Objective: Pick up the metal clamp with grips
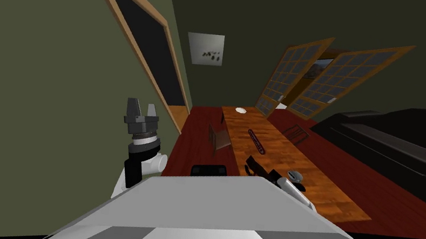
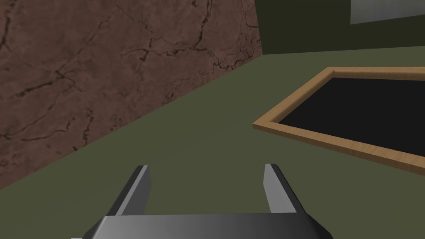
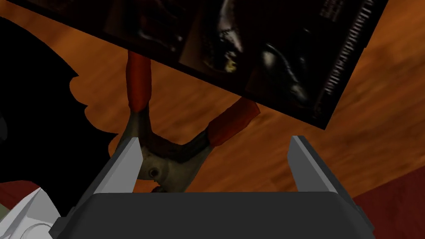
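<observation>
Right end effector [image 3: 216, 141]: its two fingers [image 3: 124, 166] are standing apart and gripping nothing. It is hanging low over the tabletop [image 3: 373, 103].
Clamp [image 3: 166, 159]: it is lying flat on the wood between the open fingers, well off centre. Its grey metal pivot is sitting just beside one finger, and whether the two are touching I cannot tell.
Grips [image 3: 139, 83]: two red sleeves are spreading away from the end effector in a V – one running straight out, the other [image 3: 232, 120] slanting across the gap.
Dark cover [image 3: 249, 54]: a flat printed sheet or book is lying on the wood just beyond the clamp, tilted, with both grip ends reaching its edge.
Black object: a solid black thing with a scalloped edge is lying on the wood beside the clamp.
Left end effector [image 2: 206, 167]: its fingers are also standing apart and holding nothing. In the head view it [image 1: 142, 109] is pointing up beside the green wall, well apart from the work.
Tabletop, head view [image 1: 278, 148]: a long wooden surface is stretching away – a slim dark bar [image 1: 256, 141] is lying mid-way along it and a white dish [image 1: 241, 110] is sitting near the far end.
</observation>
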